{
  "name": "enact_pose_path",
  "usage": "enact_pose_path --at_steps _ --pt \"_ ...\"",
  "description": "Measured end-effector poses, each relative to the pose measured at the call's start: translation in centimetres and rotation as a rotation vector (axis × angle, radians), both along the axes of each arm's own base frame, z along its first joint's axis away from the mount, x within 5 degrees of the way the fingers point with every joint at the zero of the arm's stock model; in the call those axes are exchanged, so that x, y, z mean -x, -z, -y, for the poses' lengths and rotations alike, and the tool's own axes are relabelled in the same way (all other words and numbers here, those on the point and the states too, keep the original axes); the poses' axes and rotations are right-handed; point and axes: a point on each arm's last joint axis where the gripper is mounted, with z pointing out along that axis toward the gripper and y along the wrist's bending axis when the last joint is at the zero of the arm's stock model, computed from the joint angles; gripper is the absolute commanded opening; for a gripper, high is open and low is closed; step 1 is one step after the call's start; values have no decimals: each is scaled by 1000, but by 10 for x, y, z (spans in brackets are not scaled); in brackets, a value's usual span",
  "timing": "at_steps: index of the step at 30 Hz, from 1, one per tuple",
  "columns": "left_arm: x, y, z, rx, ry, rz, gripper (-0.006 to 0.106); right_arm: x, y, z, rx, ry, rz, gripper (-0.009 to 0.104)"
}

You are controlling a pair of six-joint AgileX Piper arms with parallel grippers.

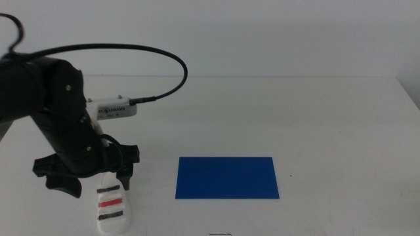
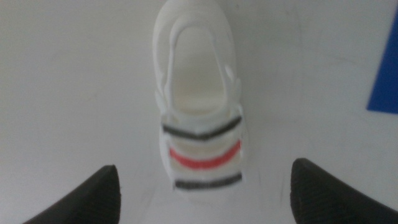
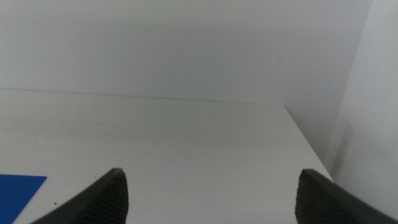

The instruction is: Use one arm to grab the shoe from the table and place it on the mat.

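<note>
Left arm (image 1: 56, 118) is over the near left part of the table (image 1: 262, 111), its black cable (image 1: 157, 59) looping up and a small white box (image 1: 115, 108) sitting at the wrist. The left gripper (image 1: 92, 177) hangs right above the shoe (image 1: 112, 210), jaws spread wide, one dark finger (image 1: 125, 172) on the mat side of the shoe and the other on the far side from the mat. Nothing is in its grasp.

The shoe lies flat on the table, well to the left of the blue mat (image 1: 227, 177), with bare white tabletop between them. From the middle view only the strapped end shows; the arm covers the rest.

The left wrist view fills that in: the whole shoe (image 2: 200, 99) is seen from above, open heel cup at one end, then black, red and black straps (image 2: 205, 155) across it. The left gripper (image 2: 205, 193) straddles the strapped end, both dark jaw tips standing apart from the shoe's sides with white table visible in each gap. A sliver of the mat (image 2: 384, 74) peeks in at the edge.

The right gripper (image 3: 211, 193) is missing from the middle view; its own wrist view has it waiting with jaws wide apart and holding nothing, looking across the bare table (image 3: 186, 137) toward a far edge, with a corner of the mat (image 3: 18, 186) just in sight.
</note>
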Motion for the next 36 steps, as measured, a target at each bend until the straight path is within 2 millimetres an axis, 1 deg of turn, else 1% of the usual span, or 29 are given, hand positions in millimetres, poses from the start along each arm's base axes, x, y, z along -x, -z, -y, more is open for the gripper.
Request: enact_pose_path --at_steps 11,13,15,17,19,25,28,31,33,36 --pt "-21 44 5 -33 9 -41 93 0 0 0 0 0 0 94" --pt "-24 51 5 -37 9 -53 91 0 0 0 0 0 0 94" --pt "-25 55 6 -38 9 -56 87 0 0 0 0 0 0 94" --pt "-27 58 6 -37 9 -52 81 0 0 0 0 0 0 94" --pt "-28 58 5 -35 2 -48 71 0 0 0 0 0 0 94" --pt "-28 58 1 -34 -12 -53 27 0 0 0 0 0 0 94" --pt "-26 57 3 -13 -29 -83 11 0 0 0 0 0 0 94" --pt "-22 49 4 7 -33 -87 4 0 0 0 0 0 0 94" --pt "-21 40 4 18 -36 -74 3 0 0 0 0 0 0 94" --pt "-22 26 10 28 -28 -79 4 0 0 0 0 0 0 94"
